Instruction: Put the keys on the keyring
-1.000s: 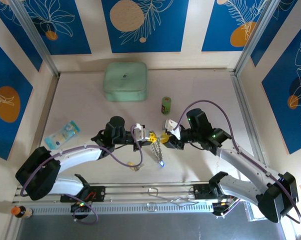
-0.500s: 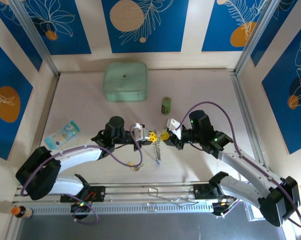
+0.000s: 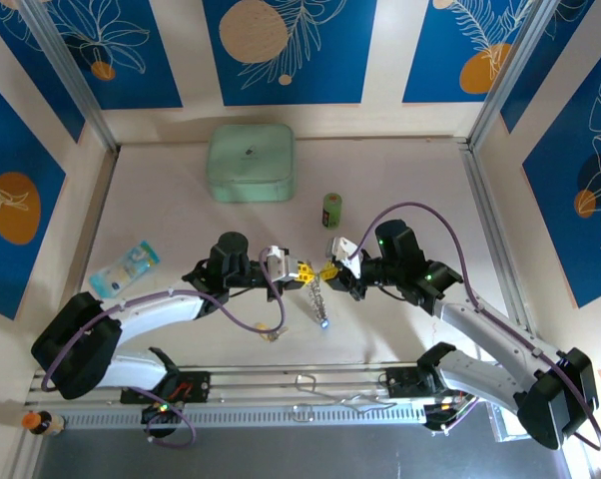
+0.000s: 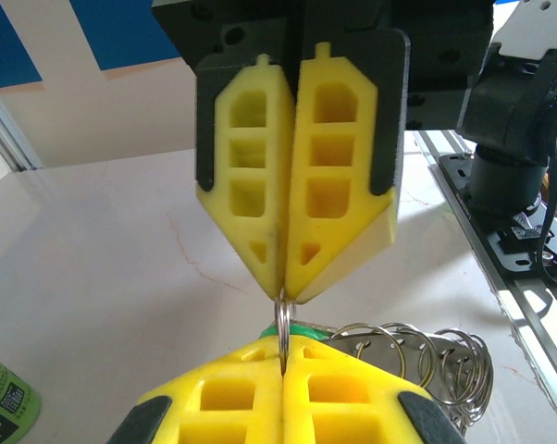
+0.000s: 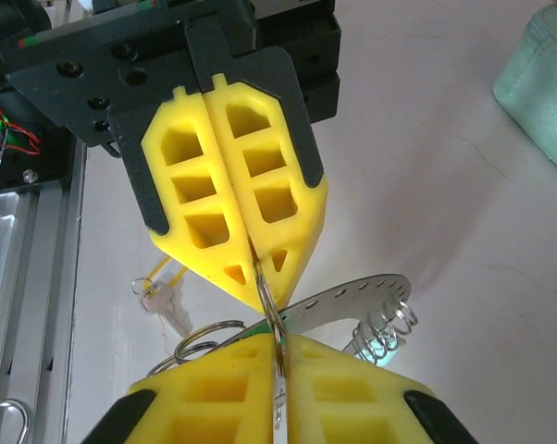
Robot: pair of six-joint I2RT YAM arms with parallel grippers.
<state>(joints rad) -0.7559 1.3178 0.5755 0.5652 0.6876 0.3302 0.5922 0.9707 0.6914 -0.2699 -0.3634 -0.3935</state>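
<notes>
My right gripper [image 3: 329, 271] has closed up since a second ago, now meeting the left gripper [image 3: 301, 270] tip to tip, both pinched tight on the keyring [image 4: 283, 314], its coil dangling beneath my fingertips, small blue end [image 3: 323, 322] lowest.

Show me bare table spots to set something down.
Bare: the table right of the cylinder, and between box and packet. Crowded: centre, where left gripper and right gripper pinch the keyring.

Pale marbled table [image 3: 400, 170] inside cream walls [image 3: 186, 60] with blue leaf-patterned panels [image 3: 281, 50].
</notes>
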